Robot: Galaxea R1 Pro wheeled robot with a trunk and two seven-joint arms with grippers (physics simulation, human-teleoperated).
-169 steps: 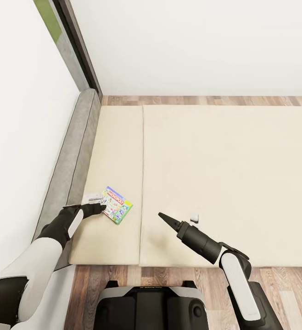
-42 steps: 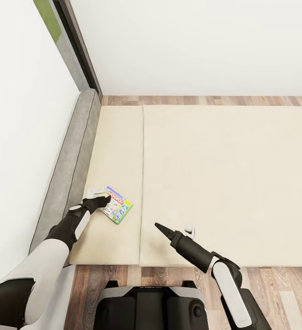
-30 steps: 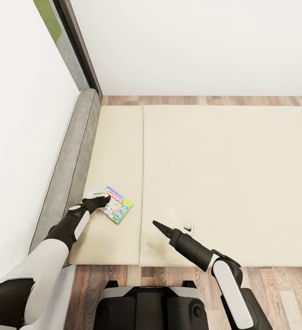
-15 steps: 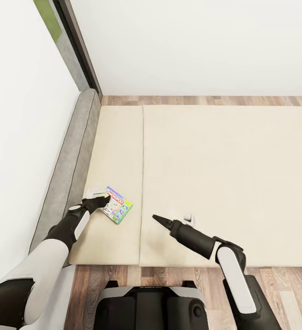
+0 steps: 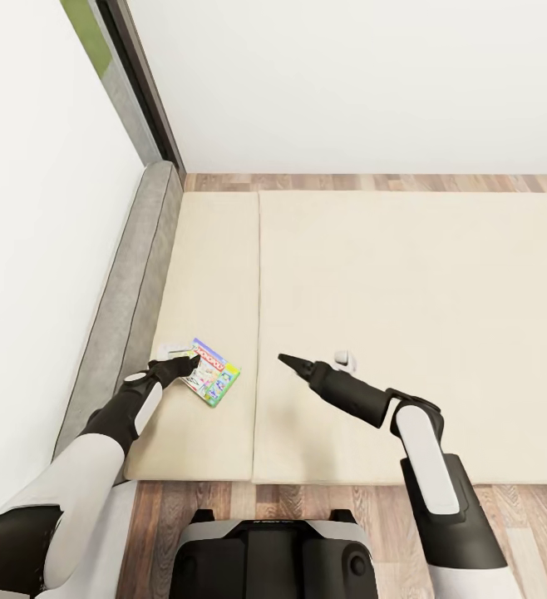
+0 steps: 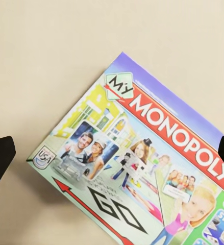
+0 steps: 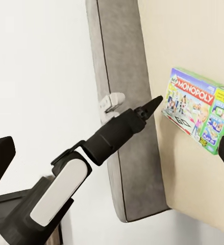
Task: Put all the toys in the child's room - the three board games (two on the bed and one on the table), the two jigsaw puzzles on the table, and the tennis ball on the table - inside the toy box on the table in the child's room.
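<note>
- The game point(image 5: 210, 371) is laid flat on the bed point(image 5: 406, 316), just right of the left gripper point(image 5: 182, 363).
- The right gripper point(image 5: 307, 364) is held farther right, apart from it.

- Left arm point(image 5: 99, 441): glossy white shell on the upper section, matte black forearm with a white panel on it, tapering to a black left claw point(image 5: 182, 364) with a small white part at 10 o'clock of its tip.
- Right arm point(image 5: 427, 466): white oblong shell over a black joint, black cylindrical forearm, pointed black right claw point(image 5: 294, 363).
- Base point(image 5: 273, 557): black housing with white-grey trim.
</note>
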